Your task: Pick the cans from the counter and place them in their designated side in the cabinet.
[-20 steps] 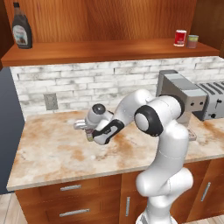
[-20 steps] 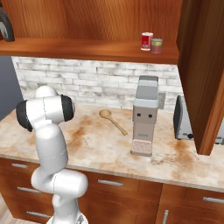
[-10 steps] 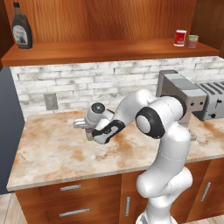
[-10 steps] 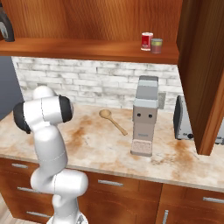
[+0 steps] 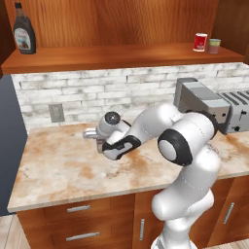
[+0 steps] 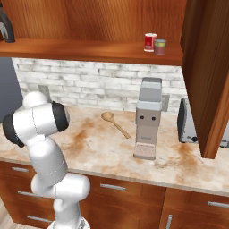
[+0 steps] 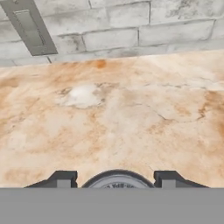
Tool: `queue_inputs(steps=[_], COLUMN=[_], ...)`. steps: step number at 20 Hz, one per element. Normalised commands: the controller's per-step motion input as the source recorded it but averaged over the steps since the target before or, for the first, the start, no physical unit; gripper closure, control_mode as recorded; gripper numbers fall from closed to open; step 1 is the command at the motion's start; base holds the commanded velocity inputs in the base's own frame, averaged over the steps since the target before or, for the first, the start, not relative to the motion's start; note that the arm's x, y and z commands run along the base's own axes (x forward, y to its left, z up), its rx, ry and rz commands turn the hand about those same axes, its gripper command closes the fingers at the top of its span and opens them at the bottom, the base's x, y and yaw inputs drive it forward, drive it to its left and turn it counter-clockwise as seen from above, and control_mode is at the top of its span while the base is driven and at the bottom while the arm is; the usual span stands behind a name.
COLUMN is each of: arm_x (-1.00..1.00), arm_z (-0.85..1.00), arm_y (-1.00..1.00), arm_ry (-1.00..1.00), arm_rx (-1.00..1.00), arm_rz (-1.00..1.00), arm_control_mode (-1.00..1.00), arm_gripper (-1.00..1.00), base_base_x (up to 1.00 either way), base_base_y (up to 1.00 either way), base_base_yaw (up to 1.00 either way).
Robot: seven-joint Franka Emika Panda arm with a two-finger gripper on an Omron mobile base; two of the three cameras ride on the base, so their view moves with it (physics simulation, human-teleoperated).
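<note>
The mottled beige tabletop (image 7: 131, 109) is backed by pale brick, and the cabinet (image 5: 121, 56) shelf is seen well above the fingers (image 7: 117, 177), with the red can (image 5: 200, 42) stood on it. The fingers are drawn in against a second can (image 7: 117, 183), held between them. The grasp step is judged to be in hand; a straight lift towards the shelf is called for next.

counter (image 5: 63, 170): beige stone, rusty-orange mottling. cabinet (image 5: 121, 56): reddish-brown grained wood. red can (image 5: 200, 42), white band; olive-grey can (image 5: 214, 45) beside it. syrup bottle (image 5: 23, 33) dark brown. backsplash (image 5: 97, 95) whitish-grey brick.
</note>
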Motion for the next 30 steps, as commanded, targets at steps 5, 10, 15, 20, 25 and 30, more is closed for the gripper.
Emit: queue_inputs(steps=[5,10,15,20,25,30], arm_x=[-0.16,-0.26,-0.26,-0.22,-0.23,-0.26], arm_z=[0.64,0.59,0.53,0.47,0.42,0.38], arm_y=[-0.13,-0.10,-0.14,-0.15,-0.16,-0.18], arm_ry=[-0.03,-0.06,-0.06,-0.06,-0.07,-0.08], arm_rx=[0.02,0.02,0.00,0.00,0.00,0.00], arm_rz=[0.00,-0.01,-0.01,0.00,-0.01,-0.01], arm_control_mode=[-1.00,-1.00,-1.00,-1.00,-1.00,-1.00], arm_gripper=[1.00,1.00,1.00,1.00,1.00,1.00], base_base_x=[0.00,0.00,0.00,0.00,0.00,0.00], base_base_y=[0.00,0.00,0.00,0.00,0.00,0.00], base_base_yaw=[0.00,0.00,0.00,0.00,0.00,0.00])
